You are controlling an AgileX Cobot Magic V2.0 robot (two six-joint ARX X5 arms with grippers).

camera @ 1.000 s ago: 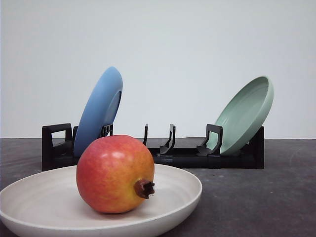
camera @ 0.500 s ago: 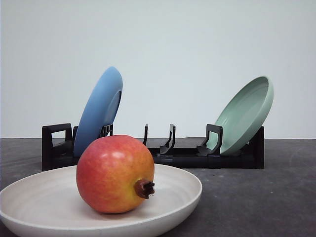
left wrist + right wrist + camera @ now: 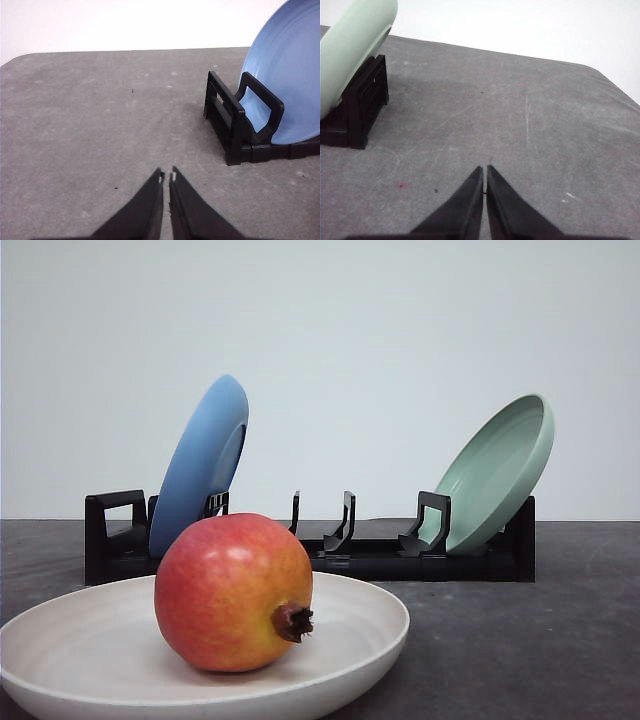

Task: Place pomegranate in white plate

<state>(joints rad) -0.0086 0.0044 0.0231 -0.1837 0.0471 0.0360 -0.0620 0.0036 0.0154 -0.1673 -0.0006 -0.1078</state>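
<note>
Low front camera, wrist cameras sharing rack (image 3: 330,550) ends

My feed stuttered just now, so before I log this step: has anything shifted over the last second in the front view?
Nothing visibly changed. The round red-and-yellow pomegranate sits in the shallow off-white plate exactly as before, crown stub toward the right. The blue plate and pale green plate lean in the black dish rack as they did. Left gripper and right gripper are shut and empty over bare table.

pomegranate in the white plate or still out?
In. The pomegranate rests inside the white plate, crown stub facing the camera's right. Both tools, left and right, are shut and empty over bare table.
</note>
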